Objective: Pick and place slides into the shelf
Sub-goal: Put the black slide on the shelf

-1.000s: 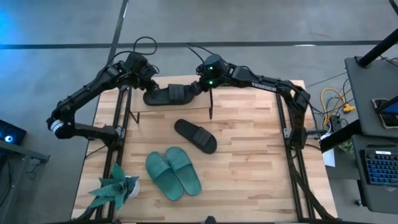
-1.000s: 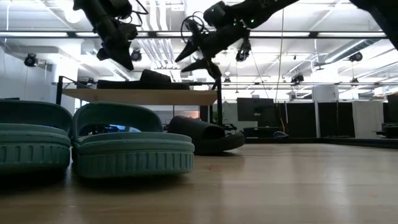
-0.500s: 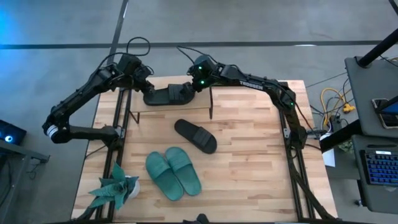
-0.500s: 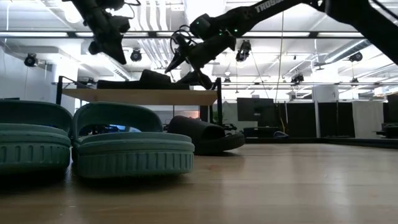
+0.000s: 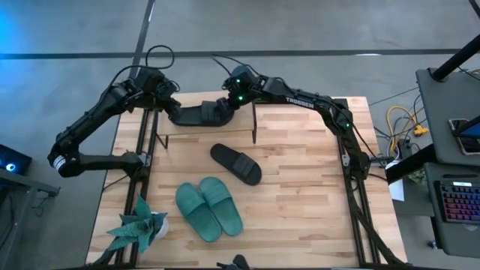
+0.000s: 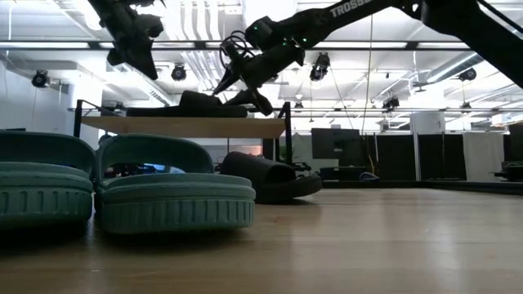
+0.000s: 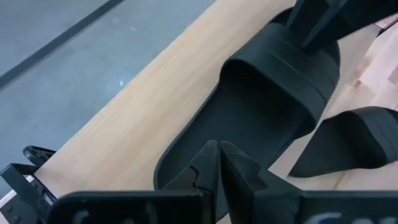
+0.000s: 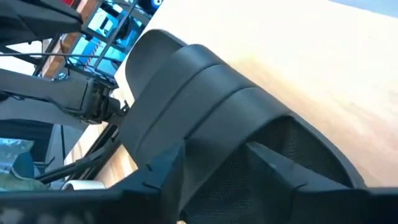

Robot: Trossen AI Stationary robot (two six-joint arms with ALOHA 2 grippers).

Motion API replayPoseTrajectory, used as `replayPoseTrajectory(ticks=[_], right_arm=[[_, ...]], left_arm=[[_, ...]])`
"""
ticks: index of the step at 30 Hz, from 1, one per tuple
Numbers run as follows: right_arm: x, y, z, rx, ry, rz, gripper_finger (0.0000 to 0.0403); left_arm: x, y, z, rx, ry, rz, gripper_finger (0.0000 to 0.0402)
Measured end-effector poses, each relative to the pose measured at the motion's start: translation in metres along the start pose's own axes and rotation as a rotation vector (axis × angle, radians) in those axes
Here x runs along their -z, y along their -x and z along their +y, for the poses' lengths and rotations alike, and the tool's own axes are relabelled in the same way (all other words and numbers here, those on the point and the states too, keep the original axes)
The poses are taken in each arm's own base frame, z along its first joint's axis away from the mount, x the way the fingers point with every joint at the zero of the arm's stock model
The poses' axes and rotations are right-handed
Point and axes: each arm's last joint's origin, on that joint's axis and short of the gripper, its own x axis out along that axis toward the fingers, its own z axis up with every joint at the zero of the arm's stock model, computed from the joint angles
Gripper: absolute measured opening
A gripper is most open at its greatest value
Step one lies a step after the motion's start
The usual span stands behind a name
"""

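One black slide lies flat on the shelf's top board, which the low view shows edge-on. My right gripper is open at the slide's toe end, with the strap between its fingers. My left gripper is shut and empty, above and just beyond the heel, high over the shelf in the low view. The other black slide lies sole down on the table. The teal pair lies side by side nearer the front. My right gripper comes slanting down from the table's right. One finger lies on top of the strap and the other reaches under it at the toe end. The fingers are partly open. The slide stays flat on the shelf.
A green plant stands at the table's front left corner. The shelf's thin black legs stand on the table's far part. Bare wood lies right of the slides. A desk with a keyboard stands beyond the table's right edge.
My right gripper has come down from the right onto the toe end of the slide on the shelf and has gone on toward the left. The slide has slid a little leftward along the top board. My left gripper has drawn back up and to the left.
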Motion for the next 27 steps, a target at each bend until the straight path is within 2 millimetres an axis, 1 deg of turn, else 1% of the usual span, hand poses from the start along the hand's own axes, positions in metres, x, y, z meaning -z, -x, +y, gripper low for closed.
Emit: replayPoseTrajectory(ticks=[4, 6, 11, 15, 21, 24, 27], right_arm=[[-0.001, 0.000, 0.000, -0.002, 0.003, -0.007, 0.0091], [-0.001, 0.000, 0.000, -0.003, 0.002, -0.007, 0.0072], [-0.001, 0.000, 0.000, -0.005, 0.001, -0.007, 0.0045], [-0.001, 0.000, 0.000, -0.006, 0.016, -0.007, 0.0015], [-0.008, 0.008, 0.004, -0.018, 0.053, -0.018, 0.0009], [-0.014, 0.018, 0.006, -0.020, 0.073, -0.001, 0.0009], [-0.021, 0.033, 0.010, 0.006, 0.102, 0.019, 0.0009]], left_arm=[[0.001, -0.001, 0.000, 0.000, -0.018, 0.005, 0.0002], [0.001, -0.003, 0.000, 0.001, -0.018, 0.011, 0.0002], [0.001, -0.007, 0.000, 0.001, -0.023, 0.023, 0.0002], [0.004, -0.011, 0.000, 0.002, -0.023, 0.043, 0.0002], [0.011, -0.014, 0.001, -0.002, -0.021, 0.058, 0.0002], [0.011, -0.013, 0.002, -0.046, -0.021, 0.056, 0.0002], [0.011, -0.013, 0.004, -0.107, -0.021, 0.057, 0.0002]])
